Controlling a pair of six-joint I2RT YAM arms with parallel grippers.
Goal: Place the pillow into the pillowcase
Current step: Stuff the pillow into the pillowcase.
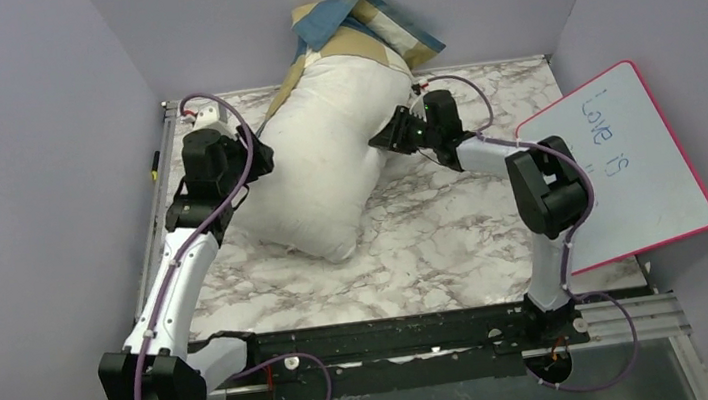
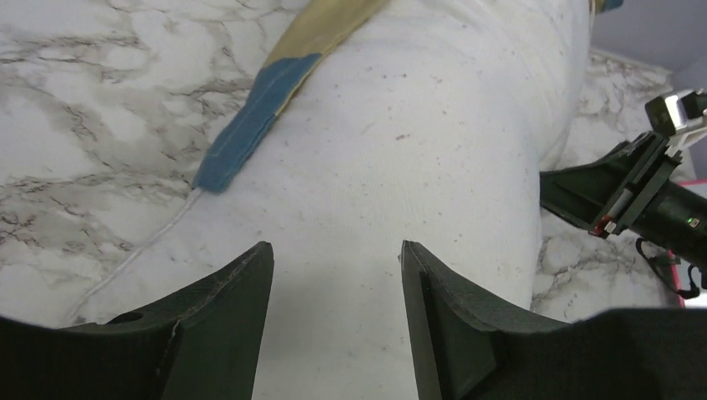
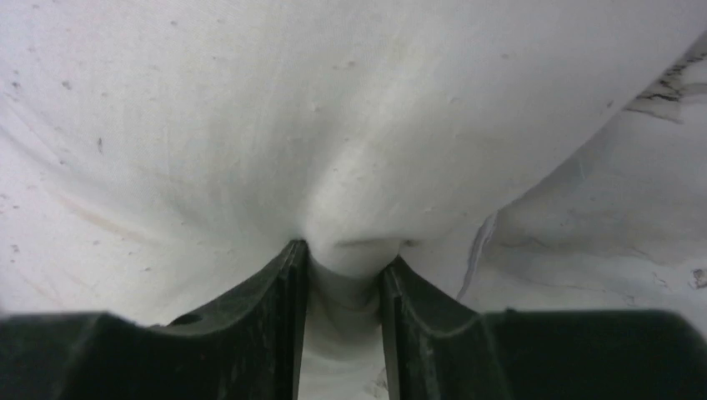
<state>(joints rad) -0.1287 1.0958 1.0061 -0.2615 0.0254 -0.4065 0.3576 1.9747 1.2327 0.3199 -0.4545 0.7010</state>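
The pillow (image 1: 326, 168) lay diagonally on the marble table (image 1: 455, 239), its far end meeting the bunched pillowcase (image 1: 360, 23) by the back wall. The left gripper (image 2: 333, 279) hovered over it, jaws spread. The right gripper (image 3: 343, 287) had its jaws pinching a fold of the pillow.

Robot lab cell: marble-look table (image 1: 435, 241), plain grey partition walls (image 1: 22, 147), arms (image 1: 177, 270) bolted to metal rail (image 1: 396, 334), handwritten whiteboard (image 1: 650, 186).
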